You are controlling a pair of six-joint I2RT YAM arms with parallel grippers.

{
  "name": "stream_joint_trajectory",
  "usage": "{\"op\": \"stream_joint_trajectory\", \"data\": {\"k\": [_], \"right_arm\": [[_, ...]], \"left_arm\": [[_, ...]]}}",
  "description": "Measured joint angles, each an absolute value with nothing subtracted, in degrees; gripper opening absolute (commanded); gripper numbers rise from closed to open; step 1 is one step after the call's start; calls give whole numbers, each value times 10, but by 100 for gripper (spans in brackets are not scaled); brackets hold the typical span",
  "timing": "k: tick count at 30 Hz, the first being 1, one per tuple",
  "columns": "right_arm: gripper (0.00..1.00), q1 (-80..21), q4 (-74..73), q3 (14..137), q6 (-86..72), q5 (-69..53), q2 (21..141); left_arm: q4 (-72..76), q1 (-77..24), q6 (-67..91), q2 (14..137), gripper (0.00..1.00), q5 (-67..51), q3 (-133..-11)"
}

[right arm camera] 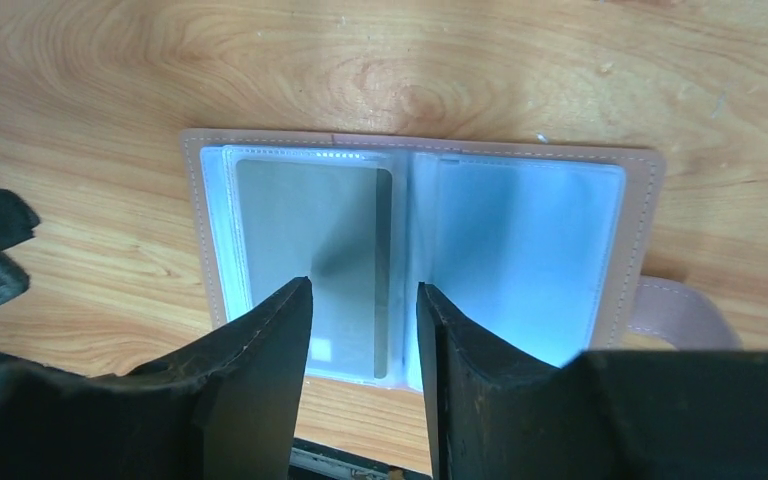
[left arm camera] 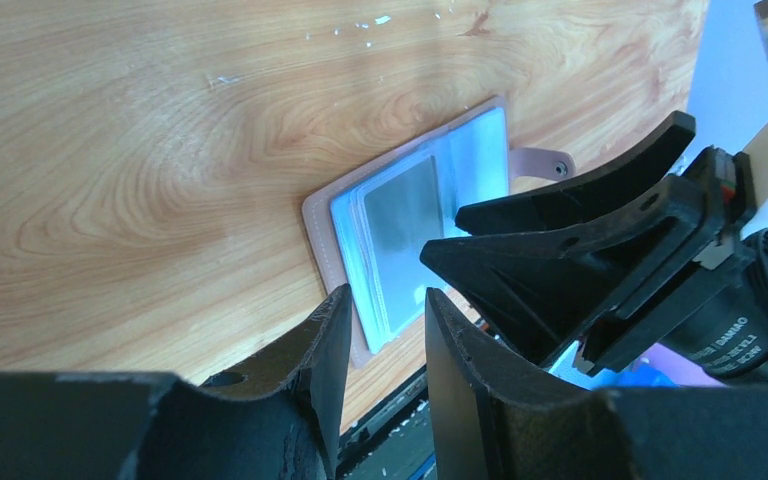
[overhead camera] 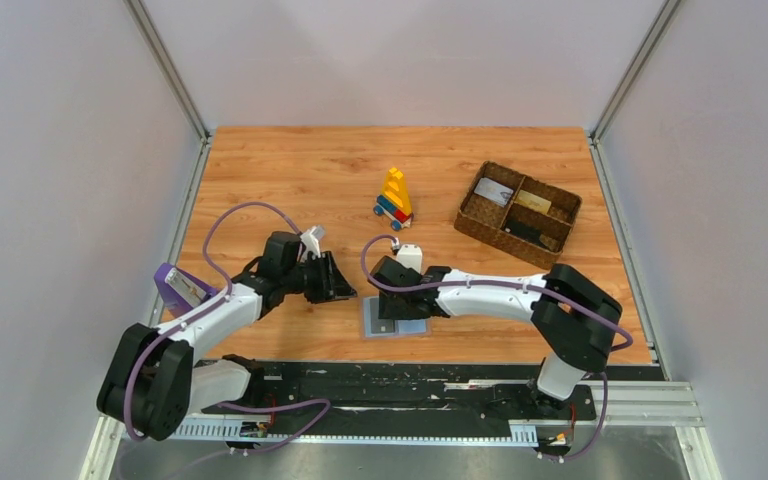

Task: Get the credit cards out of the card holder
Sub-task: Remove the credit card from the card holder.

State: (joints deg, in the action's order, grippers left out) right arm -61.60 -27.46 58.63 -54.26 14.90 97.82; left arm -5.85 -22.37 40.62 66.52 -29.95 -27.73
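Observation:
The light-blue card holder (right arm camera: 520, 240) lies open and flat near the table's front edge (overhead camera: 396, 320), its pinkish tab (right arm camera: 675, 310) sticking out on the right. A greyish credit card (right arm camera: 310, 240) sits in the clear sleeve of its left panel. My right gripper (right arm camera: 365, 305) hovers open just over the holder's middle, fingers straddling the card's right side and the fold. My left gripper (left arm camera: 388, 315) is open and holds nothing, at the holder's left edge (left arm camera: 400, 225). From above, only the right gripper is over the holder.
A brown woven basket (overhead camera: 470, 212) at the back right holds a greyish-white card (overhead camera: 493, 192), a tan-gold card (overhead camera: 533, 201) and a black card (overhead camera: 526, 232). A yellow toy (overhead camera: 395, 195) stands mid-table. A purple object (overhead camera: 175, 285) lies by the left wall.

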Motion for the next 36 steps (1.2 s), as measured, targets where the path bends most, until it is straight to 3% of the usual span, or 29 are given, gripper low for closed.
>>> {"op": "stream_joint_trajectory", "data": {"k": [11, 18, 29, 36], "right_arm": [[62, -609, -255, 580, -537, 132, 948], [62, -627, -292, 637, -541, 136, 990], [59, -641, -354, 691, -550, 150, 1049], [62, -641, -376, 691, -552, 157, 1049]], "left_arm": [[-63, -224, 408, 653, 44, -279, -277], [-96, -224, 408, 580, 46, -220, -277], [-118, -224, 408, 573, 46, -205, -274], [-122, -224, 408, 571, 47, -204, -270]]}}
